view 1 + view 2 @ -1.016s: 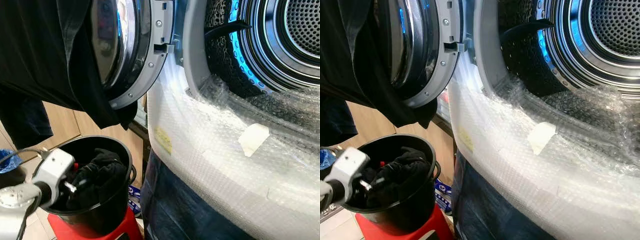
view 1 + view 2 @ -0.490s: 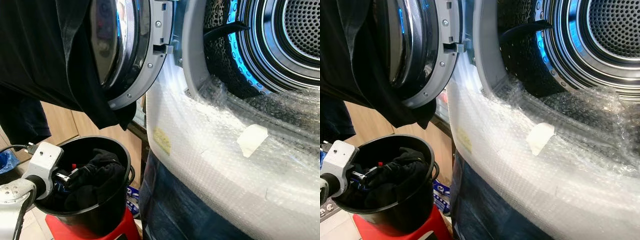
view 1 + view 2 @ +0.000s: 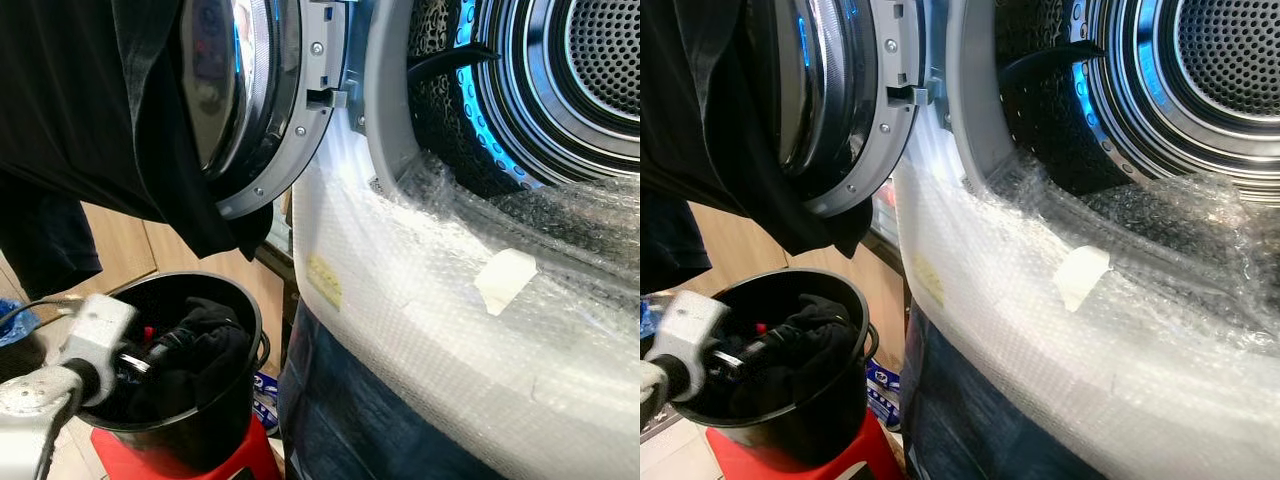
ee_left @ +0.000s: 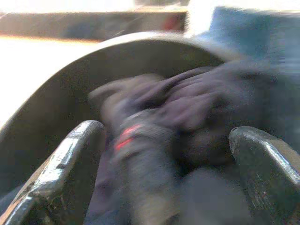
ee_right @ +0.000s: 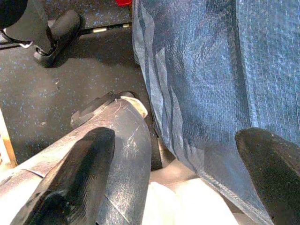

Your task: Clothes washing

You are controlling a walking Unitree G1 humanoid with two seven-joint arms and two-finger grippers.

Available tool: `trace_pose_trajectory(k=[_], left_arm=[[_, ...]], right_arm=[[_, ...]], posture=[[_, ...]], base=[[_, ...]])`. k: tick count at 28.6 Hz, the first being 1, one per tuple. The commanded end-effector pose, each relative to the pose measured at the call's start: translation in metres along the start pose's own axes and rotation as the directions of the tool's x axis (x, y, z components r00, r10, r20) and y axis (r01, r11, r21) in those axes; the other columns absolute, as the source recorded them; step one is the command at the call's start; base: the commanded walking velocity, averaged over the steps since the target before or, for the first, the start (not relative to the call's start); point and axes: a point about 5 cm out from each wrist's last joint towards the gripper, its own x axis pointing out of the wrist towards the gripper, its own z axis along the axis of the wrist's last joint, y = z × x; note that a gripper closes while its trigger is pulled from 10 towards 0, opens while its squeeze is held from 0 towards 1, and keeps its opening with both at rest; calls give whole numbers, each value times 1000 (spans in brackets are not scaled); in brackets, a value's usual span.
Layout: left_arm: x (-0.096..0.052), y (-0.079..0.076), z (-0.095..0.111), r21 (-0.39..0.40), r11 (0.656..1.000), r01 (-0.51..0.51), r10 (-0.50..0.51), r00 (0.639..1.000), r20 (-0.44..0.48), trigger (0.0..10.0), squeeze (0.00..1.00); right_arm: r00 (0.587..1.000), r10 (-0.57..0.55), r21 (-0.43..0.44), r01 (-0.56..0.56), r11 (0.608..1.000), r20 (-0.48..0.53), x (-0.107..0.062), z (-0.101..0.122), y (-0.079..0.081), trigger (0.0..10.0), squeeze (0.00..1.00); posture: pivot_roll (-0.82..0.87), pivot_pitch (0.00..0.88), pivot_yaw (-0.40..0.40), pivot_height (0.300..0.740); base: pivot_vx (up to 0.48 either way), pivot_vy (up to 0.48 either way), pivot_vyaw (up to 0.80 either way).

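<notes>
Left gripper (image 4: 164, 154): I am reaching into the black bucket (image 3: 225, 415), fingers spread wide.
Dark clothes (image 3: 205, 345): lying bunched in the bucket, just ahead of my fingertips.
Right gripper (image 5: 173, 168): hanging, fingers apart.

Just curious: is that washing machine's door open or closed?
Open. The door is swung aside, a dark garment draped over it, and the drum is exposed.

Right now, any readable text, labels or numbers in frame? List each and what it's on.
None readable.
Yellowish sticker on the bubble-wrapped white washing machine front: print too small and blurred.
White tape patch on the bubble wrap: blank.
Blue-and-white packaging behind the black plastic bucket: markings illegible.
</notes>
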Motion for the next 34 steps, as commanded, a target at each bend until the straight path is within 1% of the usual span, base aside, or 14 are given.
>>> trace_pose_trajectory(k=[1, 3, 8, 11, 12, 17, 19, 20, 24, 27, 28, 29, 30, 34], left_arm=[[-3, -2, 12, 22, 999, 37, -38, 998, 58, 10000, 0], [-4, -1, 13, 6, 999, 46, -47, 996, 72, 10000, 0], [-4, -7, 0, 17, 993, 117, -117, 993, 10, 10000, 0], [-4, -7, 0, 28, 993, 114, -114, 993, 10, 10000, 0], [-6, -4, 0, 51, 994, 99, -99, 995, 7, 10000, 0], [-9, -1, 2, 41, 996, 84, -84, 996, 13, 10000, 0], [-11, 2, 1, 54, 997, 62, -63, 998, 9, 10000, 0], [-12, 3, 1, 48, 998, 42, -42, 999, 16, 10000, 0], [-12, 5, 2, 42, 999, 17, -18, 999, 28, 10000, 0], [-12, 14, 7, 62, 996, -66, 61, 996, 70, 10000, 0], [-12, 14, 7, 62, 996, -66, 61, 996, 70, 10000, 0], [-12, 19, 7, 62, 993, -98, 93, 993, 79, 10000, 0], [-11, 21, 7, 54, 993, -104, 100, 992, 78, 10000, 0], [-8, 19, 5, 39, 995, -91, 88, 994, 71, 10000, 0]], right_arm=[[999, 17, -6, -18, 1000, -47, -1, -12, 6, 10000, 0], [999, 17, -8, -18, 1000, -49, -1, -12, 5, 10000, 0], [999, 16, -13, -17, 1000, -51, -1, -12, 5, 10000, 0], [999, 16, -13, -17, 1000, -50, -1, -12, 4, 10000, 0], [999, 17, -17, -18, 1000, -50, -1, -12, 4, 10000, 0], [999, 20, -21, -21, 1000, -49, -1, -12, 4, 10000, 0], [999, 20, -20, -21, 1000, -50, -1, -12, 3, 10000, 0], [999, 19, -18, -20, 1000, -50, -1, -12, 3, 10000, 0], [999, 18, -18, -19, 1000, -50, -1, -12, 3, 10000, 0], [999, 11, -13, -11, 1000, -47, -1, -12, 3, 10000, 0], [999, 11, -13, -11, 1000, -47, -1, -12, 3, 10000, 0], [999, 11, -13, -12, 1000, -45, -1, -11, 3, 10000, 0], [999, 12, -13, -13, 1000, -45, -1, -11, 3, 10000, 0], [999, 14, -9, -14, 1000, -43, -1, -10, 4, 10000, 0]], posture=[[299, 0, -92, 740], [300, 0, -93, 740], [297, 0, -94, 740], [300, 0, -96, 740], [306, 0, -99, 740], [315, 0, -103, 740], [324, 0, -109, 740], [325, 0, -109, 740], [322, 0, -104, 740], [318, 0, -104, 740], [318, 0, -104, 740], [316, 0, -104, 740], [316, 0, -104, 740], [314, 0, -100, 740]], base=[[0, 0, 0], [0, 0, 0], [0, 0, 0], [0, 0, 0], [0, 0, 0], [0, 0, 0], [0, 0, 0], [0, 0, 0], [0, 0, 0], [0, 0, 0], [0, 0, 0], [0, 0, 0], [0, 0, 0], [0, 0, 0]])
